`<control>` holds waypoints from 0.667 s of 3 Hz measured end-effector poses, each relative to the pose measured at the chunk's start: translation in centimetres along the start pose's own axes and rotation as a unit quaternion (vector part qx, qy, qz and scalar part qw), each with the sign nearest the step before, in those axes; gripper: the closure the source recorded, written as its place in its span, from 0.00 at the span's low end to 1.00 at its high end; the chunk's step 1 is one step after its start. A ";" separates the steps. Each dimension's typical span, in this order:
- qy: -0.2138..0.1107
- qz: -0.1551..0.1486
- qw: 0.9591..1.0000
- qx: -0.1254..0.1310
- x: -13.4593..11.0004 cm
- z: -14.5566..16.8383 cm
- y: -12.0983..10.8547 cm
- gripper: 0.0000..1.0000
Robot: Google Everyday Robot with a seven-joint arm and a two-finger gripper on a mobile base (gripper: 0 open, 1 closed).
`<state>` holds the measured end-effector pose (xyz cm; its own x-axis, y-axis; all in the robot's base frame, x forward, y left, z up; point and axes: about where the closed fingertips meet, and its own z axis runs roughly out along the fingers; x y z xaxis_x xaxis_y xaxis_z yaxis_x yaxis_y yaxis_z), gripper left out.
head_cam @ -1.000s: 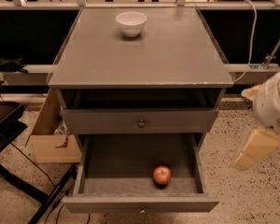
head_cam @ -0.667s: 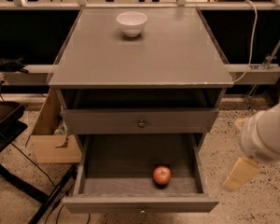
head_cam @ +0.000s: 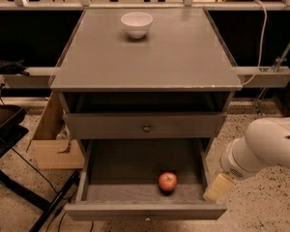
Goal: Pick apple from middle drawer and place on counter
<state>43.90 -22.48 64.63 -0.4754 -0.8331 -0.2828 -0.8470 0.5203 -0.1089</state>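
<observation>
Down at 6 o'clock, in the pulled-out wide grey wooden middle drawer (head_cam: 121, 166), the small round red-orange apple (head_cam: 167, 181) sits near the front wall, a bit right of centre. The robot's pale gripper (head_cam: 218, 186) hangs at the apple's 3 o'clock, just by the drawer's right wall. It hasn't got the apple, and I can't tell how far open it is. The flat matte grey counter (head_cam: 145, 62) up at 12 carries a white bowl (head_cam: 137, 24). My worry: coming in low clips that side wall, or a nudge sends the apple rolling.

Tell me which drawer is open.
The lower drawer, holding the apple, is pulled out; the drawer above is shut. The gripper hangs beside its right front corner.
</observation>
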 end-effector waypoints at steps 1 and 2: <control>0.000 0.005 1.000 -0.010 0.2 1.2 0.2 0.00; 0.004 -0.002 1.000 -0.010 -0.7 2.3 0.1 0.00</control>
<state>44.66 -21.42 62.61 -0.4747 -0.8364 -0.2740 -0.8531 0.5138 -0.0906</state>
